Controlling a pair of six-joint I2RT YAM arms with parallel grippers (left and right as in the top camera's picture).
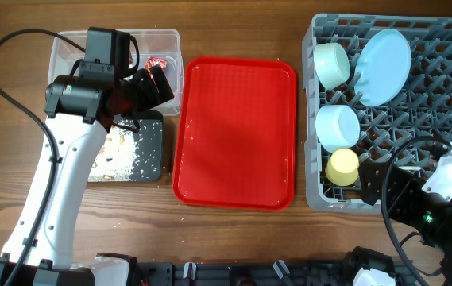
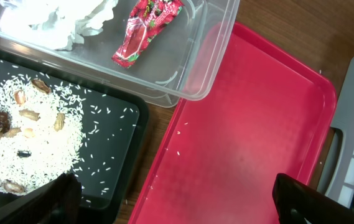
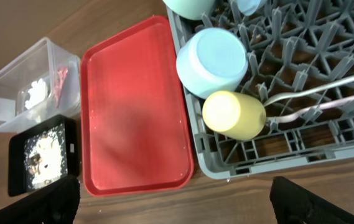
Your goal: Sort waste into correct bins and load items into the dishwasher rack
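From above, plate (image 1: 384, 65), bowls (image 1: 331, 63) and cup (image 1: 342, 167) sit in the rack (image 1: 440, 95), just ahead of the right gripper (image 1: 371, 181).

Left wrist: the left gripper (image 2: 177, 196) is wide and empty. Wrapper (image 2: 144, 34) and tissue (image 2: 71, 22) lie in the tub (image 2: 214, 56) ahead, scraps (image 2: 21, 130) in the black tray (image 2: 111, 162) to its left.

Right wrist: jaws wide and empty, cutlery (image 3: 326, 86) racked ahead. The right arm is still moving.

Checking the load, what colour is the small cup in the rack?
Yellow; the cup shows best in the right wrist view.

Red serving tray (image 1: 235, 131) on wooden table (image 1: 233, 28).
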